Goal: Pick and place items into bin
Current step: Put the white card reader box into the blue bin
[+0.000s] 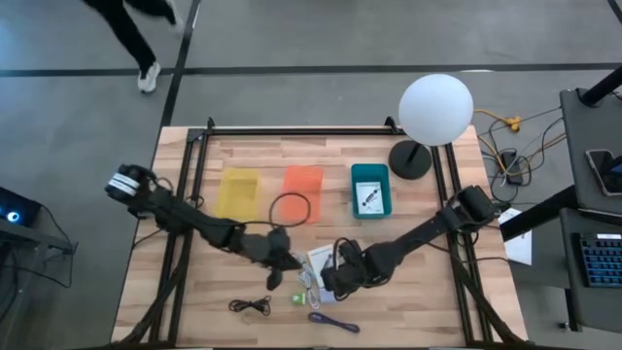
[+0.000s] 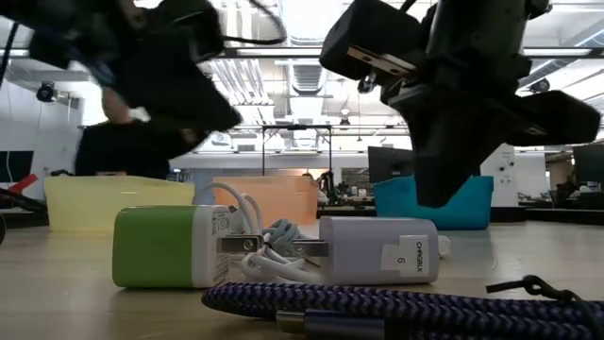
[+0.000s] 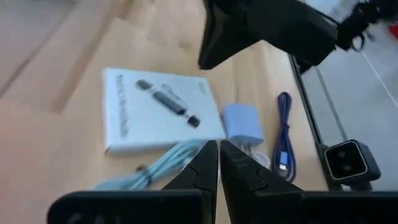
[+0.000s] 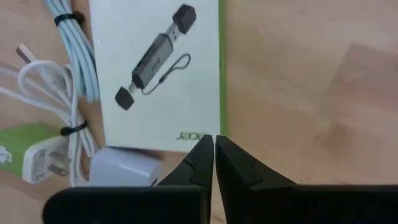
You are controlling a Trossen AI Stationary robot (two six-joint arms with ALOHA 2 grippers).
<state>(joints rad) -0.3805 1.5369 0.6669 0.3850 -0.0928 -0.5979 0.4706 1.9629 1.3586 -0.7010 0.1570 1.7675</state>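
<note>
A white card printed with a USB stick (image 4: 158,74) lies flat on the table (image 1: 321,262). Beside it are a lavender cube-shaped plug (image 2: 377,250), a green plug (image 2: 156,247), pale bundled cords (image 4: 68,68) and a purple braided cord (image 2: 377,312). A black cord (image 1: 251,306) lies nearer the near edge. My left gripper (image 3: 219,149) is shut and hovers left of the card, above the pale cord. My right gripper (image 4: 214,144) is shut and hangs over the card's near edge. In the low view both are above the table.
Yellow (image 1: 240,192), orange (image 1: 302,185) and teal (image 1: 370,190) bins stand in a row behind the items; the teal one holds a small item. A black loop of my left arm's cable hangs by the orange bin. The white globe lamp (image 1: 435,109) stands at the far right corner.
</note>
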